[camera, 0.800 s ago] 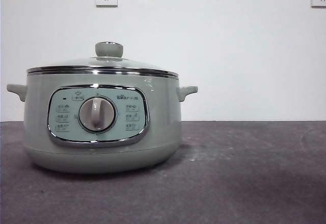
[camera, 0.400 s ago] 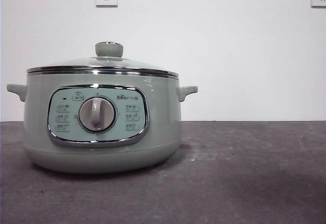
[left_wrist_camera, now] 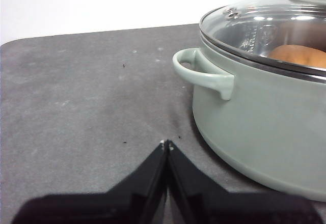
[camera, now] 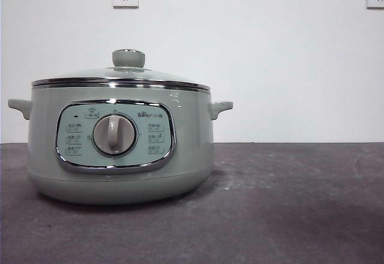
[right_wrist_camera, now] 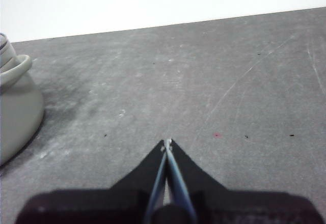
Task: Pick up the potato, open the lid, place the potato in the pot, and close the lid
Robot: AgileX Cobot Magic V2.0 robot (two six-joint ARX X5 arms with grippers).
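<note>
Since the oval orange-brown potato [left_wrist_camera: 300,56] lay inside the big round pale green pot [camera: 120,141] under the clear glass lid [camera: 123,74] with its green knob, the job looked finished. The left gripper [left_wrist_camera: 166,144] and right gripper [right_wrist_camera: 167,142] were pressed shut, empty, above the dark grey table [camera: 288,204] on either side of the pot. Nothing looked different from the front view a second earlier.

You see the sage-green pot [camera: 120,150] at left of the front view, its glass lid [camera: 123,75] seated shut, the orange-brown potato [left_wrist_camera: 300,56] lying inside.
</note>
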